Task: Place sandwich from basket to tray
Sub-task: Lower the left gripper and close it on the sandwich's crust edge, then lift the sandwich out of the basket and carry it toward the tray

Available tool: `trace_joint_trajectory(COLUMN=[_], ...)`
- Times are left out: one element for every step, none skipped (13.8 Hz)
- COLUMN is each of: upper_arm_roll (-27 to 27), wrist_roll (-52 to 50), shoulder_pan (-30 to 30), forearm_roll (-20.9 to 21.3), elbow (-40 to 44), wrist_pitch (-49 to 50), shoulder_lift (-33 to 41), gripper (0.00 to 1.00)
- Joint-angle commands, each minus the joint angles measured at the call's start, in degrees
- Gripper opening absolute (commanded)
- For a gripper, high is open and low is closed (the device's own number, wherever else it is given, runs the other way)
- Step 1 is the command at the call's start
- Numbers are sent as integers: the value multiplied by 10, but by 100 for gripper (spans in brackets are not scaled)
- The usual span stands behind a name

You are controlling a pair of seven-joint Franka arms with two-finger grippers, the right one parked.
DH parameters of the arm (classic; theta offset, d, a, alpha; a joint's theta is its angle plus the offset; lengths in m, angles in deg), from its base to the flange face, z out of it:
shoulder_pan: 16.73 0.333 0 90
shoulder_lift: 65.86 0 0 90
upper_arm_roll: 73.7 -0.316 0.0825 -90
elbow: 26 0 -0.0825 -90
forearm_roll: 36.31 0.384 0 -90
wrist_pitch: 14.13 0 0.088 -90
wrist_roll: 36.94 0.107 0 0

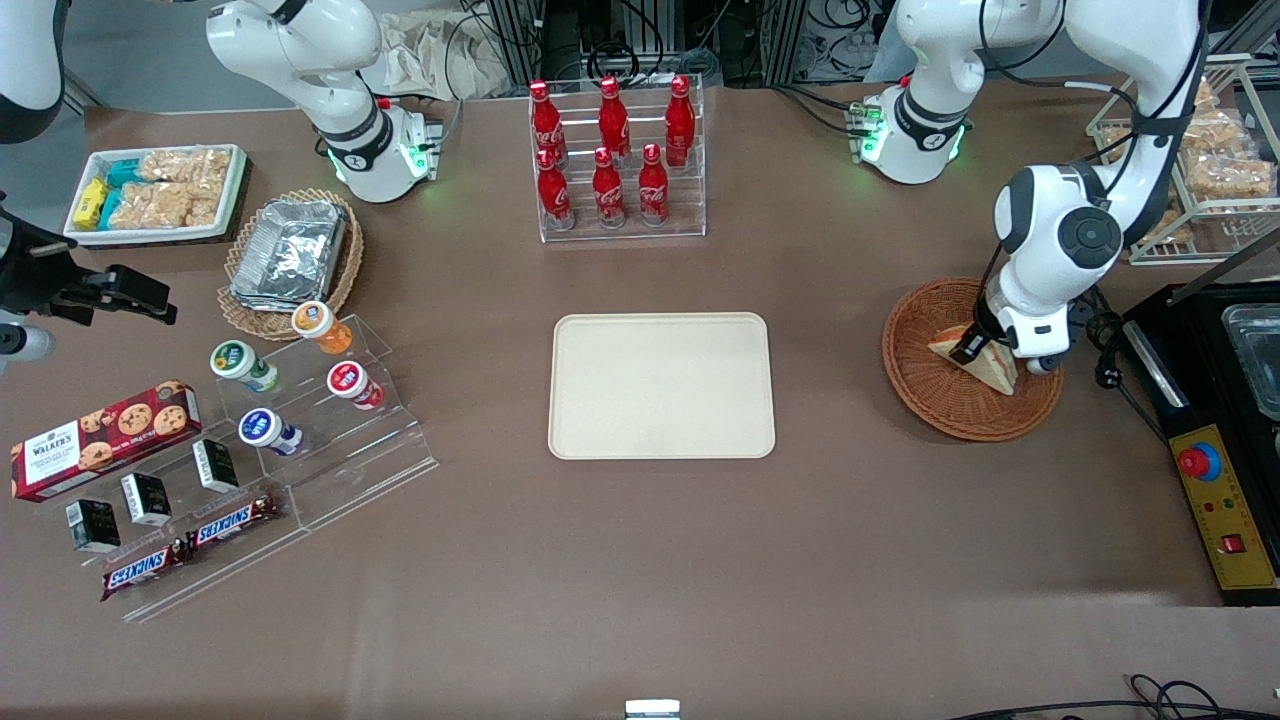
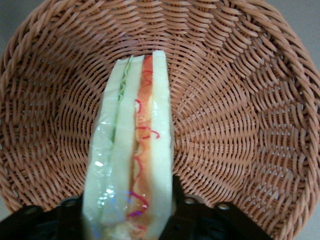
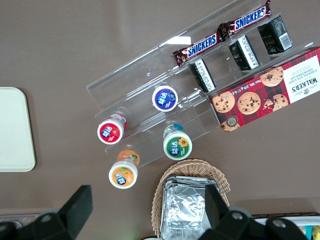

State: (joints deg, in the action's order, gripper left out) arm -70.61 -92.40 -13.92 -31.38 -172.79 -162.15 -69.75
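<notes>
Soft bread sandwich (image 2: 132, 150) sits between the hand's (image 1: 985, 352) fingers in the basket (image 1: 925, 385); squeeze too hard and you crush it.

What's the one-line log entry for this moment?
gripper: closing on sandwich | sandwich: in basket, upright on edge | tray: bare | phase: grasp

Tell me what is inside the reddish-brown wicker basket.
Only the sandwich lies in the basket, with the gripper closing on it. The weave under the sandwich is covered, so anything beneath is unseen.
</notes>
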Motion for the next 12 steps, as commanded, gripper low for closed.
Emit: trace_joint_trajectory(upper_arm_roll=[4, 3, 4, 4, 5, 7, 9, 12, 21, 34, 43, 59], wrist_roll=[-18, -18, -16, -17, -16, -11, -4, 5, 18, 27, 33, 35], shoulder_pan=[7, 7, 7, 7, 6, 4, 2, -1, -3, -10, -14, -26], forearm_roll=[15, 15, 15, 14, 14, 14, 13, 13, 6, 3, -4, -13], elbow=[-2, -2, -1, 2, 3, 6, 22, 48, 83, 131, 194, 261], wrist_pitch=[-21, -25, -24, -24, -17, 5, 54, 112, 167, 228, 295, 362], shoulder_lift=[-6, -8, -4, 1, 21, 46, 70, 84, 93, 94, 87, 65], gripper=[20, 4, 0, 0, 0, 0, 0, 0, 0, 0, 0, 0])
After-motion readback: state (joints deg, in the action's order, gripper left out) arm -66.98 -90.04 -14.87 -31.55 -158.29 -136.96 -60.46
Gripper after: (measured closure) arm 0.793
